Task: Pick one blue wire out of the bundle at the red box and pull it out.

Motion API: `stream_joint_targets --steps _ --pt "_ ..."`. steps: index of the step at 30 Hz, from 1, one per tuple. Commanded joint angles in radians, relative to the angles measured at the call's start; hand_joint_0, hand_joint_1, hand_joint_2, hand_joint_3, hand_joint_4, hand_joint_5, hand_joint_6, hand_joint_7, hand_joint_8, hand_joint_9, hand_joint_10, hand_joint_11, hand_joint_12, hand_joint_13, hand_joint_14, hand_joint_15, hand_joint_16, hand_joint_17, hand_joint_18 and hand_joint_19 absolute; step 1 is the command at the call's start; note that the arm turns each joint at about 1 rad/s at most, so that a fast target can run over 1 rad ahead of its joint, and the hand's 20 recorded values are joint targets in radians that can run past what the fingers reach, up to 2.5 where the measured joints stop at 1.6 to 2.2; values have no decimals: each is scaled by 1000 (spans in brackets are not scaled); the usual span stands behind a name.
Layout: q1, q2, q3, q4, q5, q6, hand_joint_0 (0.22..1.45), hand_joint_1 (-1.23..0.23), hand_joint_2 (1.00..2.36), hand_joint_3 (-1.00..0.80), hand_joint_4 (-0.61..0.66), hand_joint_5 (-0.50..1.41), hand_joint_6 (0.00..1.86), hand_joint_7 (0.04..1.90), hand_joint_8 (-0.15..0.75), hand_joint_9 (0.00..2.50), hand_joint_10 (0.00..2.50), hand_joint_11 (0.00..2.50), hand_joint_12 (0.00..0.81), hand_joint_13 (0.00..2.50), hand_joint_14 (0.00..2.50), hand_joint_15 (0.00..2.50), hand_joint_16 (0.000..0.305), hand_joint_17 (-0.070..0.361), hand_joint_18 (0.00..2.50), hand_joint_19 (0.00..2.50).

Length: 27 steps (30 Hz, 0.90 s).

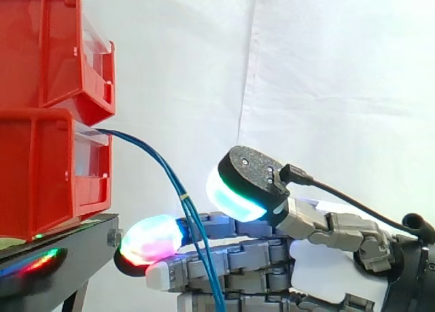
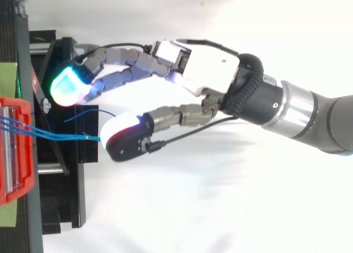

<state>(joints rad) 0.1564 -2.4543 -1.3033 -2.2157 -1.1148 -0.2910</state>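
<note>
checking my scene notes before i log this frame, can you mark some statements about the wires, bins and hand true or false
1. The blue wires come out of the lower red bin. True.
2. In the side view the hand comes in from the left. False: it comes in from the right.
3. The bins sit on a white stand. False: the stand is black.
4. The fingers stretch out toward the bins. True.
5. The hand is curled into a fist. False: the fingers are straight, and the thumb is held apart above them.
</note>
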Motion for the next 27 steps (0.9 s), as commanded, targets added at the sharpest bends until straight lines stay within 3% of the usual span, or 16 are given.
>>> stream_joint_targets --steps 1,8,16,27 --pt "12 -2 6 17 0 -11 487 -667 1000 -500 340 -116 503 965 256 455 4 132 360 112 3 93 58 130 116 210" --pt "18 -2 4 30 -3 -8 496 -670 1000 -500 342 -103 503 1086 255 472 4 133 357 118 2 92 57 128 125 212" --pt "18 -2 4 53 -10 -8 545 -704 1008 -359 260 -86 516 1290 246 481 5 157 343 119 4 95 54 120 128 216" --pt "17 -2 6 56 -10 -8 568 -730 1011 -259 229 -142 788 981 256 515 6 199 344 137 3 98 54 121 160 211"
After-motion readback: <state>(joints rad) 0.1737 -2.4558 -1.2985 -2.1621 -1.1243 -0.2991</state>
